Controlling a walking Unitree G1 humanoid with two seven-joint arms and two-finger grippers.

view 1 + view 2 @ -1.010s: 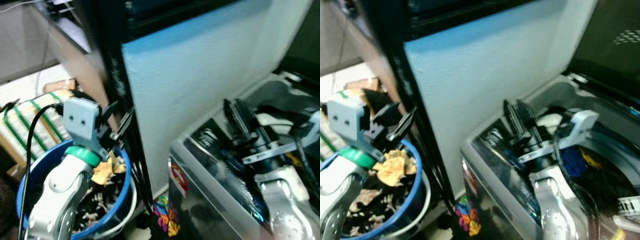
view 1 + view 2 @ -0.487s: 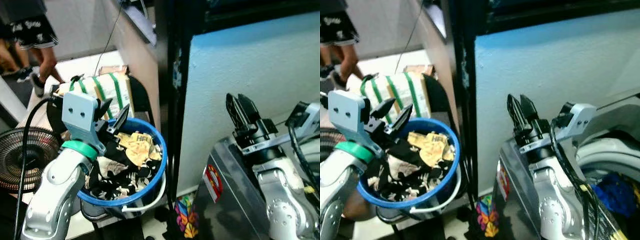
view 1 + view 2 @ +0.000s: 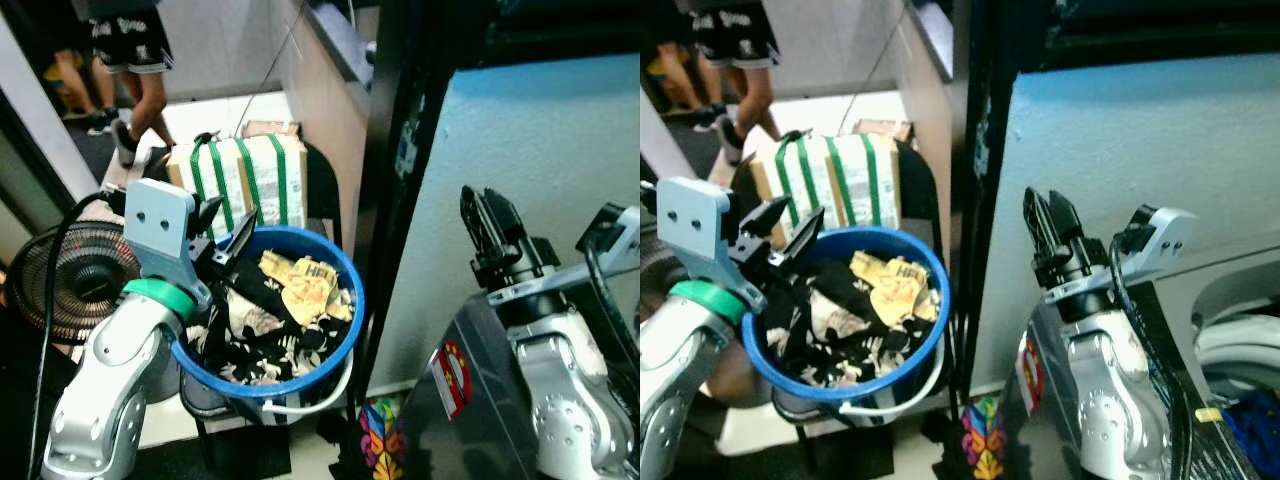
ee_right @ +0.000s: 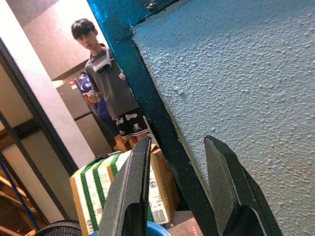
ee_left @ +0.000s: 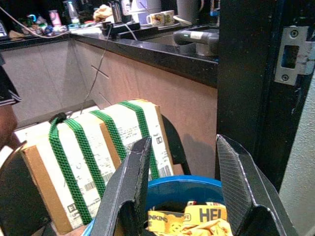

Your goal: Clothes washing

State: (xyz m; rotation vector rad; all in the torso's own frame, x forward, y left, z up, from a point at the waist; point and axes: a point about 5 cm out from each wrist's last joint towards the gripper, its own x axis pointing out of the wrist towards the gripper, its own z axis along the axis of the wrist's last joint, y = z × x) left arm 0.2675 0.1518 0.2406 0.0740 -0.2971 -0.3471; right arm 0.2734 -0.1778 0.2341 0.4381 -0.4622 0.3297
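A blue bucket (image 3: pixel 340 330) holds black-and-white patterned clothes (image 3: pixel 262 335) with a yellow printed garment (image 3: pixel 300 285) on top. My left gripper (image 3: pixel 228 222) hovers open over the bucket's left rim with nothing between its fingers; the left wrist view looks roughly level past them, with the yellow garment (image 5: pixel 197 219) at the bottom edge. My right gripper (image 3: pixel 482 200) is raised above the silver washing machine (image 3: pixel 470 410), pointing up in front of the light blue wall (image 3: pixel 540 130). Its fingers (image 4: pixel 133 196) stand apart and hold nothing. The machine's drum opening (image 3: pixel 1240 340) lies at the far right.
Behind the bucket is a cardboard box with green straps (image 3: pixel 245 175). A black fan (image 3: pixel 85 280) stands at left. A black door frame (image 3: pixel 400 150) rises between bucket and wall. A person (image 3: pixel 130 50) stands at the back. A colourful item (image 3: pixel 378 445) lies on the floor.
The camera has swung left, so the bucket, box and fan sit further right in view and the washer has slid toward the right edge. Both grippers have moved along with the camera.
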